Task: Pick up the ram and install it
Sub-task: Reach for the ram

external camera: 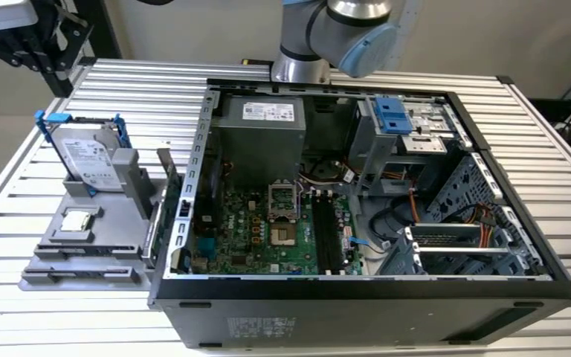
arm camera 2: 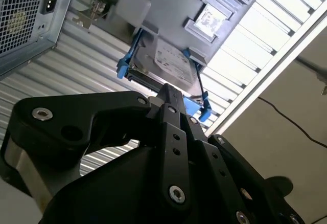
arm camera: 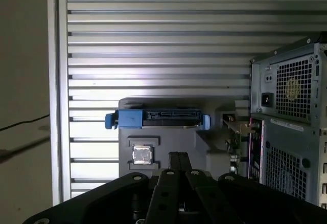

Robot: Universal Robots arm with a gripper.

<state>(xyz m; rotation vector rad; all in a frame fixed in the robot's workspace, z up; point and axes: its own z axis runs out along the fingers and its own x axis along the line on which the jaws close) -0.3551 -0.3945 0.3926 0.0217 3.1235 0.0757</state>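
Ribbed aluminium tabletop [external camera: 137,97] catching bright glare across slats; plain beige wall [external camera: 196,30] standing behind; black cable [arm camera: 25,123] trailing over pale floor [arm camera: 25,55].

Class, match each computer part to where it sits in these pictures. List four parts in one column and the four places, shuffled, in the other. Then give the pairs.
Parts:
1. hard drive
2. silver chip
3. power supply
4. motherboard

Places:
A. flat on the floor of the case
B. standing on edge on the grey holder
C. lying flat on the grey holder
D. in the case, at the end nearest the arm

Pairs: 1-B, 2-C, 3-D, 4-A
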